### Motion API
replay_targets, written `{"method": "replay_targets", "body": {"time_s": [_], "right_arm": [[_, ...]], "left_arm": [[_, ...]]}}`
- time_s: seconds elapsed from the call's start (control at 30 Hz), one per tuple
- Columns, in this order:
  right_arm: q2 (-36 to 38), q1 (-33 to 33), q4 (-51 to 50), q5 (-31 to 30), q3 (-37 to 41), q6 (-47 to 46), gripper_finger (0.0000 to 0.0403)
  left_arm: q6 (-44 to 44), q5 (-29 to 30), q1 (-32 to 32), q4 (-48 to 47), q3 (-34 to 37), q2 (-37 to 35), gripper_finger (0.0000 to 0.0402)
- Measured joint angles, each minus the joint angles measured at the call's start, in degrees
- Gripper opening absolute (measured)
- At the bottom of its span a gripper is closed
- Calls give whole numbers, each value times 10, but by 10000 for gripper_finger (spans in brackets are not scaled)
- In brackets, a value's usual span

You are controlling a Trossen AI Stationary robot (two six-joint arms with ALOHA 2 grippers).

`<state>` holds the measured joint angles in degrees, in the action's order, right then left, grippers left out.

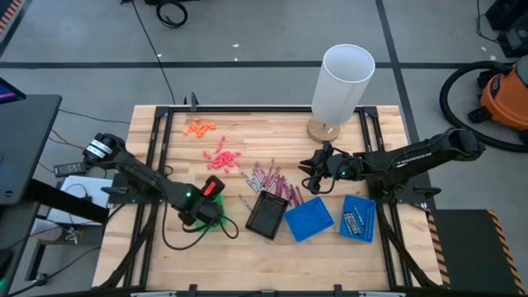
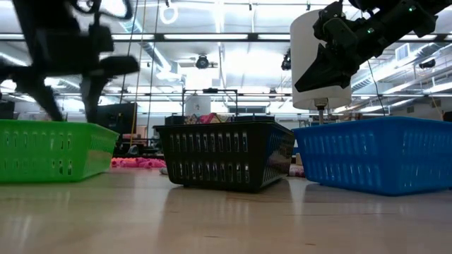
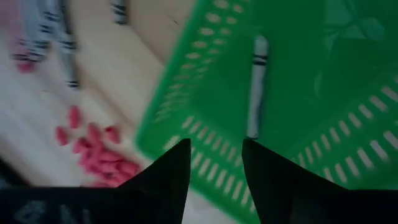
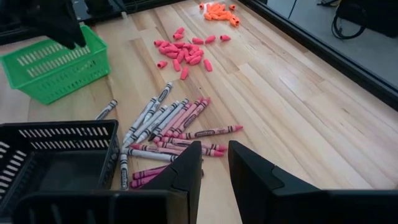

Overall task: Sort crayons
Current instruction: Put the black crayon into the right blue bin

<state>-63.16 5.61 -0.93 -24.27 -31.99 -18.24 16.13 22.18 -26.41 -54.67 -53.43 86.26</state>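
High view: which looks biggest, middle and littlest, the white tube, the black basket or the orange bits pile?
1. White tube, biggest, though it stands tall toward the camera, which may enlarge it.
2. Black basket.
3. Orange bits pile, littlest.

This is a robotics lab or workshop in a large open industrial hall. The low view shows a high ceiling with long strip lights point(image 2: 233, 37) and equipment racks behind the wooden surface point(image 1: 247, 136). Around it lie a grey concrete floor point(image 1: 99, 49), loose cables point(image 1: 172, 13) and an orange shop vacuum point(image 1: 505, 95).

Bare table point(image 4: 292, 106) beside crayons point(image 4: 168, 121)
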Motion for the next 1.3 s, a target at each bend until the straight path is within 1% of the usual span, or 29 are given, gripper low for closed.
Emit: {"method": "replay_targets", "body": {"time_s": [0.2,0.4,0.5,0.6,0.7,0.8,0.93,1.03,1.13,1.3], "right_arm": [[0,0,0,0,0,0,89],[0,0,0,0,0,0,89],[0,0,0,0,0,0,89],[0,0,1,0,0,2,89],[0,0,2,0,0,2,89],[0,0,2,0,0,3,89],[0,0,3,0,0,4,89],[0,0,4,0,0,4,89],[0,0,5,0,0,4,89],[0,0,5,0,0,4,89]], "left_arm": [[7,21,2,-43,-55,0,153],[44,25,31,-43,-82,0,153],[74,25,53,-24,-89,0,153],[114,22,75,24,-93,0,153],[149,-18,102,79,-93,0,153],[161,-78,136,128,-93,9,153],[173,-129,167,159,-93,37,153],[191,-153,174,178,-93,64,153],[205,-163,180,193,-93,90,153],[208,-187,199,210,-93,120,153]]}}
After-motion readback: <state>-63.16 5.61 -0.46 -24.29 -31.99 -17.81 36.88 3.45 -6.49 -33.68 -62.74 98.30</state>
